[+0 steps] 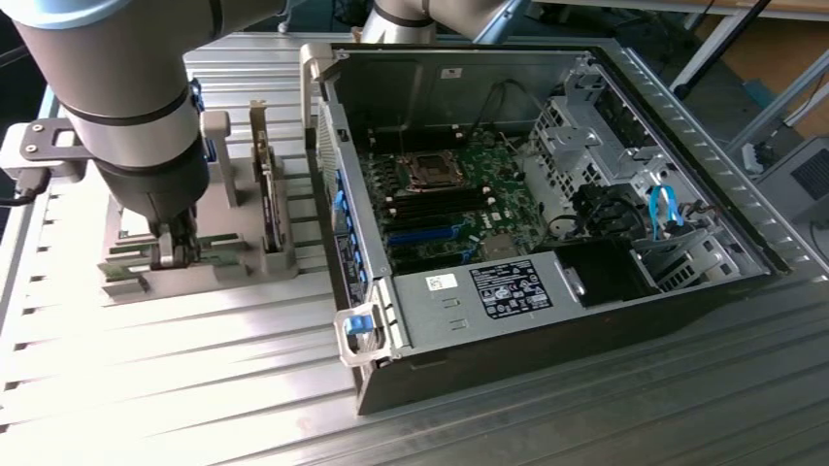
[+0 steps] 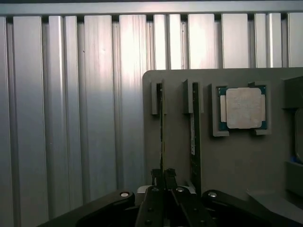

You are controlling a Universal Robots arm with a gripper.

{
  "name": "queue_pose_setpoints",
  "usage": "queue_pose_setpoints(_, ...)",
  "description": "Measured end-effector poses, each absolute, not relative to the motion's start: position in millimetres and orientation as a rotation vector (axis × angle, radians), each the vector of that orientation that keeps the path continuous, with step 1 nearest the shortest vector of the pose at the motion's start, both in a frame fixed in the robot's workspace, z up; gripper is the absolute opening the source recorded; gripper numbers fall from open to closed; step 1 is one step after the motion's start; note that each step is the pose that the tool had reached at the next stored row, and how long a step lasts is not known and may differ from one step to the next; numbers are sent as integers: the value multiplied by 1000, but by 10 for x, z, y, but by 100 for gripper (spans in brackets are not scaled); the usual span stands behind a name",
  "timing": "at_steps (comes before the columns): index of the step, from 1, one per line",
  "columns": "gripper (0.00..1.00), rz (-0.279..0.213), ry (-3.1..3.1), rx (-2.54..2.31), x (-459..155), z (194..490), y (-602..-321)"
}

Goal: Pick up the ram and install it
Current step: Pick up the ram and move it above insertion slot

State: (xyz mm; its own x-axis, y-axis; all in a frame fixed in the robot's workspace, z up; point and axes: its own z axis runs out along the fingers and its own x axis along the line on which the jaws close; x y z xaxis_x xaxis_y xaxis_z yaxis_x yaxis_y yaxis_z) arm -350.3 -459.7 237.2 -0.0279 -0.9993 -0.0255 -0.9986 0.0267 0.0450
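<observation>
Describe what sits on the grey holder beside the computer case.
On the holder: the ram on edge in a slot, the gripper shut on it; a second card on edge; a silver processor in its recess. The gripper body covers both cards' nearer ends.

Nothing can be read: print on the black label point(image 1: 515, 288) inside the computer case point(image 1: 557, 383) is illegible.

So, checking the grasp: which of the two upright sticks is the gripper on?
The ram stick farther from the processor chip; the gripper pinches its edge, while the other stick stands free.
</observation>
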Motion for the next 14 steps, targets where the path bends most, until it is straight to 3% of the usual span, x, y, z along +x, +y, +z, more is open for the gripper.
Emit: queue_pose_setpoints(14, 12, -78, -2241, 2181, -3503, 2730, -4597)
